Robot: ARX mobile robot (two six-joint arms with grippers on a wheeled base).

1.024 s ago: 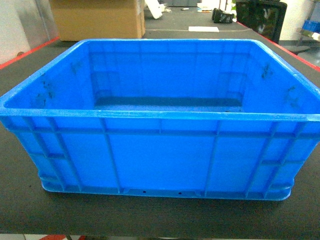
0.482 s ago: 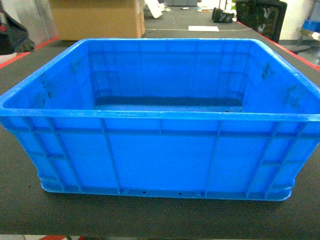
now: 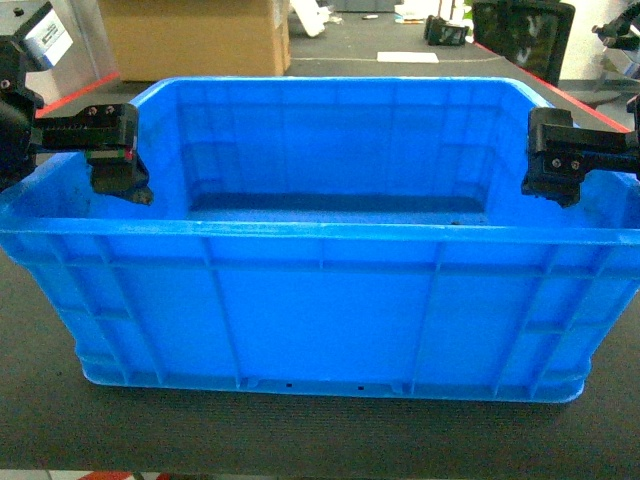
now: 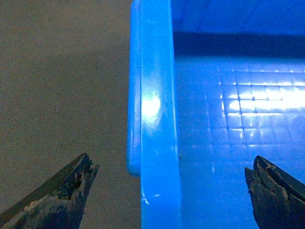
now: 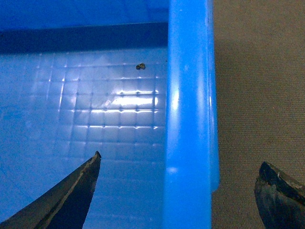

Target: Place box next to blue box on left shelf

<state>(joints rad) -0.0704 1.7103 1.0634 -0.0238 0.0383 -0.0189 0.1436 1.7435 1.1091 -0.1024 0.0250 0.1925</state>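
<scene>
The box is a large open-topped blue crate with nothing in it but a speck; it fills the middle of the head view and rests on a dark mat. My left gripper is open and straddles the left rim, one finger outside and one inside, gripper midpoint. My right gripper is open and straddles the right rim the same way, gripper midpoint. Neither set of fingers touches the wall. The blue box and the left shelf are out of view.
The dark mat covers the table under the box. A cardboard carton stands behind at the back left. Black equipment sits at the back right. A small speck of debris lies on the box floor.
Both grippers have come into the head view and dropped over the box's side rims; a second ago neither showed, half a second ago only the left arm's edge. The box has not moved.
</scene>
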